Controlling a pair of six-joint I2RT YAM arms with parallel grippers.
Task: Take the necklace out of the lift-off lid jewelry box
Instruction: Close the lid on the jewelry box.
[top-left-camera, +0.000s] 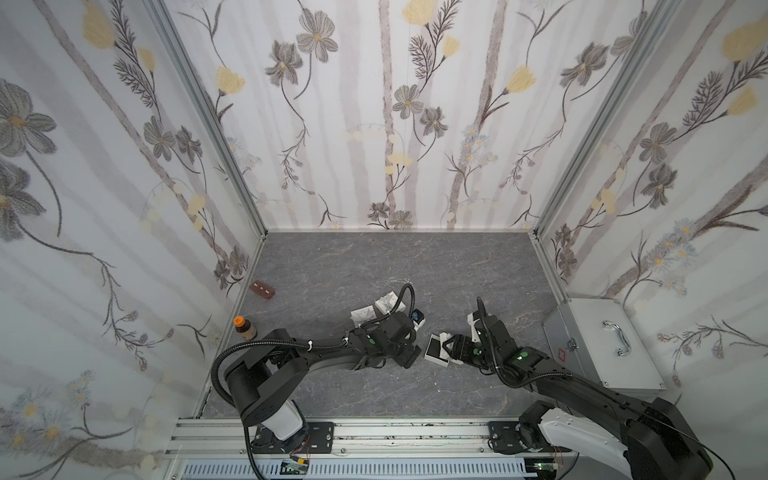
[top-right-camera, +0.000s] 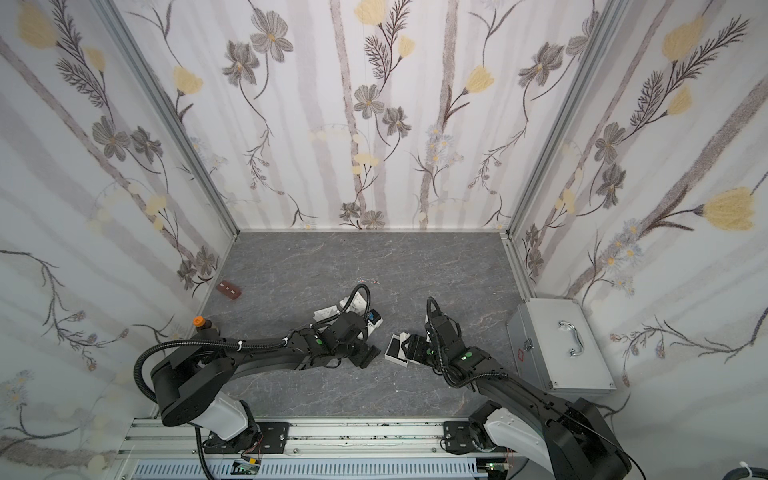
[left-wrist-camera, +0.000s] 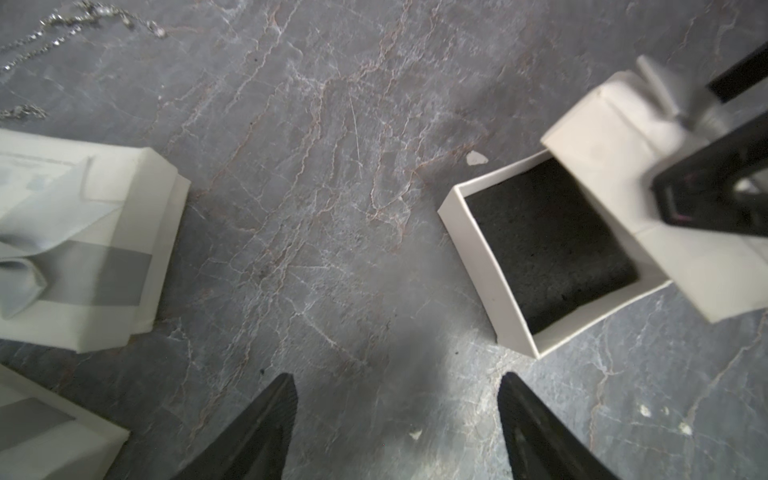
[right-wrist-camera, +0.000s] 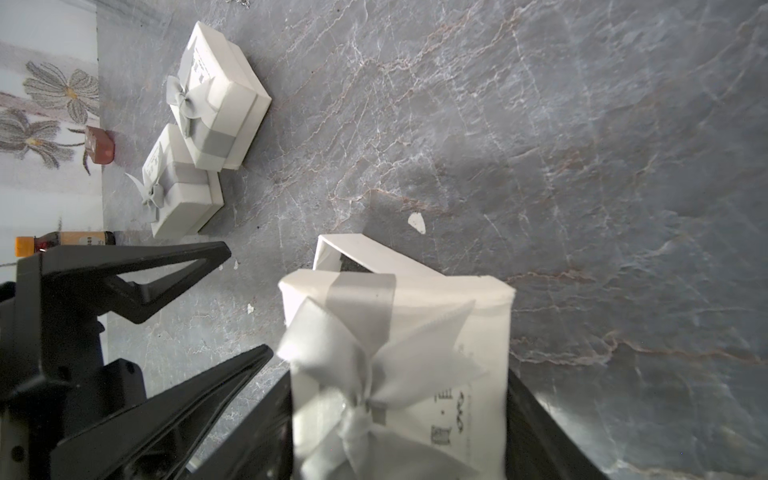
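Now R gripper (right-wrist-camera: 399, 374) is clamped on white cardboard lid w/ grey ribbon bow (right-wrist-camera: 436, 299), partly over open white box base w/ black foam (left-wrist-camera: 482, 266). L gripper (left-wrist-camera: 395, 376) hovers, jaws spread, gripping nothing. On grey marble tabletop (left-wrist-camera: 332, 208), well apart from box, lies thin silver chain necklace (left-wrist-camera: 83, 14).

A black left arm (top-left-camera: 324, 357) and right arm (top-left-camera: 582, 384) are shown, each mounted on a white base segment (top-left-camera: 284, 419) on a silver rail (top-left-camera: 415, 430). Ribbed black conduit (top-left-camera: 286, 343) is looped alongside. Green lights (top-left-camera: 372, 340) are set near the wrists; tapered black fingers (left-wrist-camera: 270, 415) are fitted.
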